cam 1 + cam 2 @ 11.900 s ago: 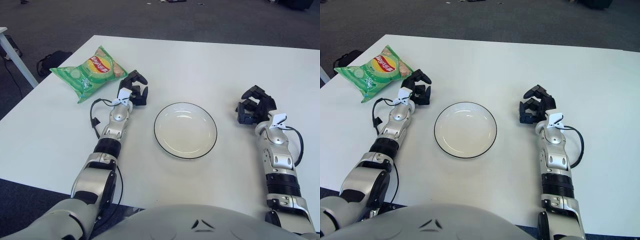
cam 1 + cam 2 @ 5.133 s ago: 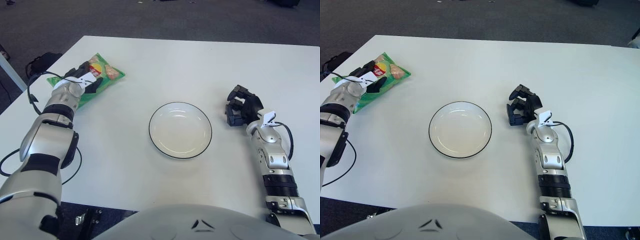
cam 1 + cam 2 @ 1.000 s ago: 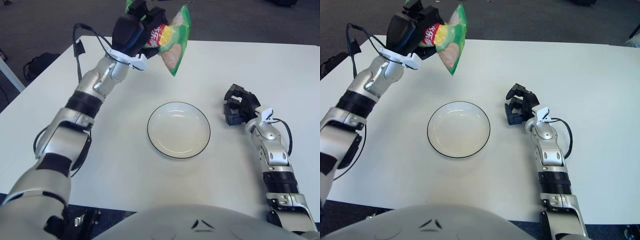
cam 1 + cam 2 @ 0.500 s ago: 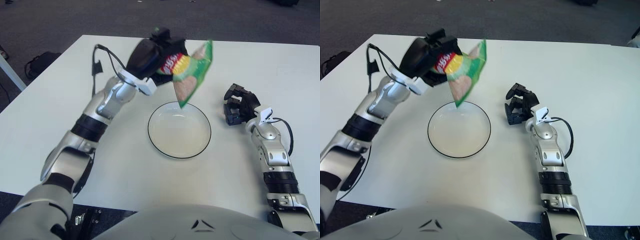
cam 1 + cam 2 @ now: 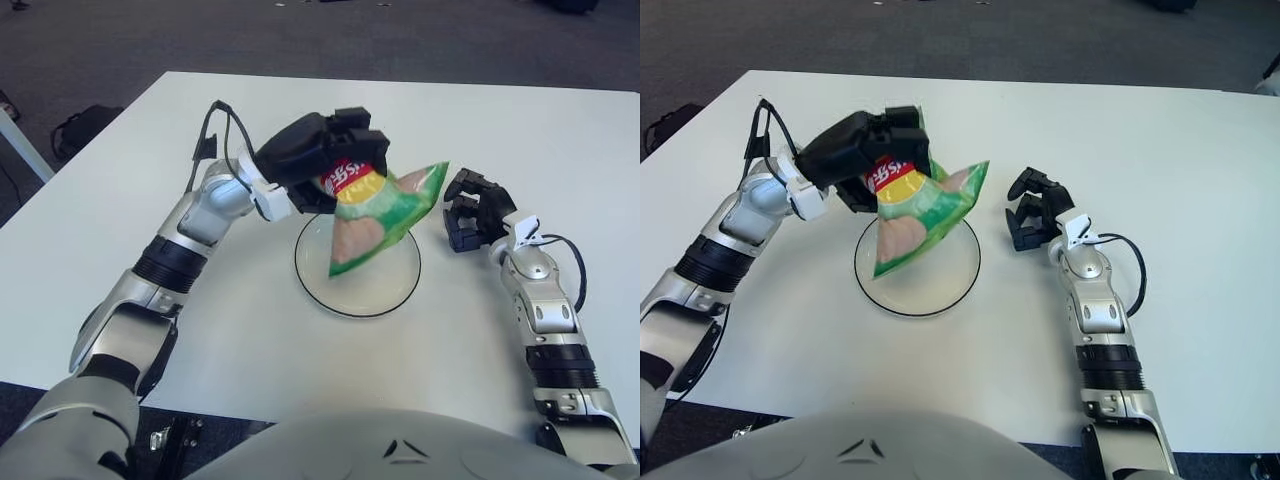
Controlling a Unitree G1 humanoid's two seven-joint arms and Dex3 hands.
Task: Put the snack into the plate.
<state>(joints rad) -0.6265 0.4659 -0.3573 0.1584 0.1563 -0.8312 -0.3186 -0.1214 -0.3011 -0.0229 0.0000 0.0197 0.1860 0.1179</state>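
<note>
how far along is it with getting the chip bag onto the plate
Done: the bag of chips is off the table and over the plate, gripped at its top by the left robot hand. In hand: the bag hangs tilted, its lower corner down at the plate; whether it touches is unclear. Left: lower it fully, let go and pull back. The right robot hand shows beside the plate, to its right, holding nothing.
</note>
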